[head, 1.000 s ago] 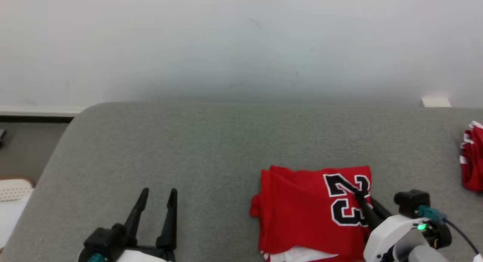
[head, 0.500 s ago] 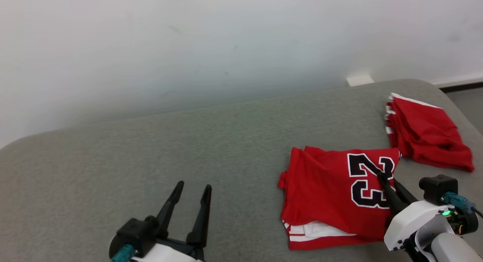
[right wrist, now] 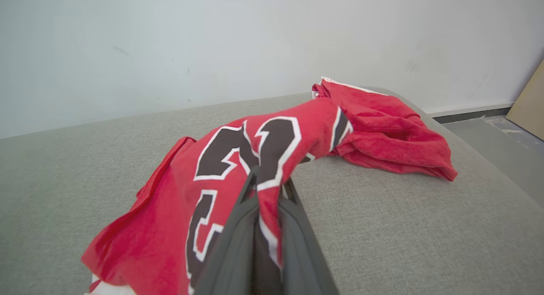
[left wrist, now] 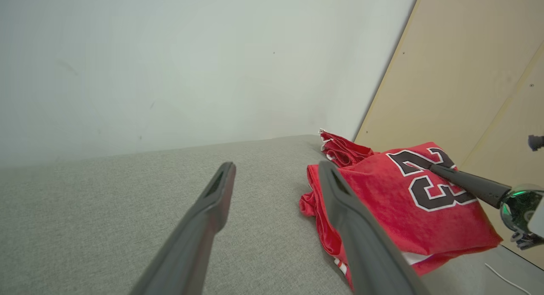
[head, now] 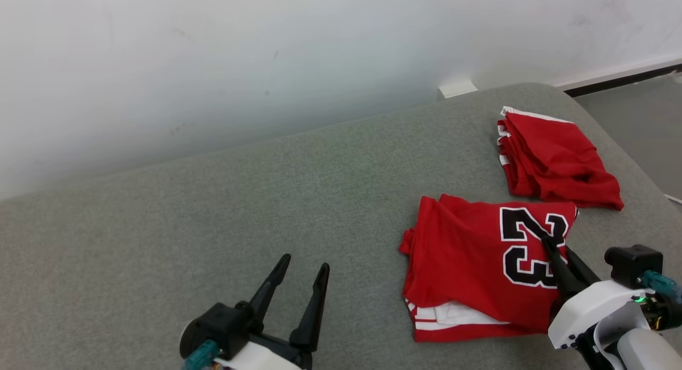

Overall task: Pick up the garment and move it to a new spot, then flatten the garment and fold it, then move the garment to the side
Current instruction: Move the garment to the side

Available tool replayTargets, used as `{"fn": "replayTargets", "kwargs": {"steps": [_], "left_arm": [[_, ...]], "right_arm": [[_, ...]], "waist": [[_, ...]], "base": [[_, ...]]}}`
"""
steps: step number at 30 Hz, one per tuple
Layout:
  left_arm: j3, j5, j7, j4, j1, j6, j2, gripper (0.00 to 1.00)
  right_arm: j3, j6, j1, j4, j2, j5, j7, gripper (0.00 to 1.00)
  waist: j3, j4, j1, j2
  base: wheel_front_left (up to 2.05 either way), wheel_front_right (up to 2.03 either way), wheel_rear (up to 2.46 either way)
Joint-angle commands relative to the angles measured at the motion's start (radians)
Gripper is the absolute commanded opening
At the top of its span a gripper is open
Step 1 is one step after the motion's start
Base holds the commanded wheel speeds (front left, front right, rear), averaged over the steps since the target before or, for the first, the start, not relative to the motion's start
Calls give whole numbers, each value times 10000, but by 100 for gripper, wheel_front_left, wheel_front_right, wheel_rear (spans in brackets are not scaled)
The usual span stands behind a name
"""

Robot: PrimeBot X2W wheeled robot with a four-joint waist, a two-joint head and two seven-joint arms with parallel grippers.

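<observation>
Left fingers (head: pixel 315 300) at lower left, spread wide and empty, above the grey cushion (head: pixel 160 226). Further right, folded red jersey (head: pixel 469 268) with black 23, lying on the cushion, its right edge pulled up. Right fingers (head: pixel 557 266) clenched on that raised edge, at the numerals. Just beyond the jersey's far right corner, a crumpled red garment (head: pixel 554 162) near the cushion's end.

Right claw (right wrist: pixel 270 178) tight on red jersey (right wrist: pixel 170 201)
</observation>
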Motion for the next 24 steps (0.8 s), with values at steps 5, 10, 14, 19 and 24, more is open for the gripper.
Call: {"fn": "replayTargets", "kwargs": {"steps": [5,10,14,19,24], "left_arm": [[7,246,4,31,-349,-50,43,100],[124,511,4,22,-720,-88,91,100],[204,602,4,-3,-1025,-136,225,100],[299,623,4,-53,-1296,-153,349,100],[509,521,4,-89,-1268,-161,382,100]], "right_arm": [[-74,0,-517,-338,-339,2,267,0],[55,0,-1622,-330,-1021,425,757,0],[256,0,-2602,1,-1663,970,1220,0],[650,0,-3534,55,-2886,991,1739,0],[787,-2,-4017,-197,-4277,810,2141,0]], "waist": [[509,385,0,-1],[1430,793,0,-1],[2190,1115,0,-1],[2856,1531,0,-1],[3100,1815,0,-1]], "base": [[0,0,0],[0,0,0],[0,0,0],[0,0,0],[0,0,0]]}}
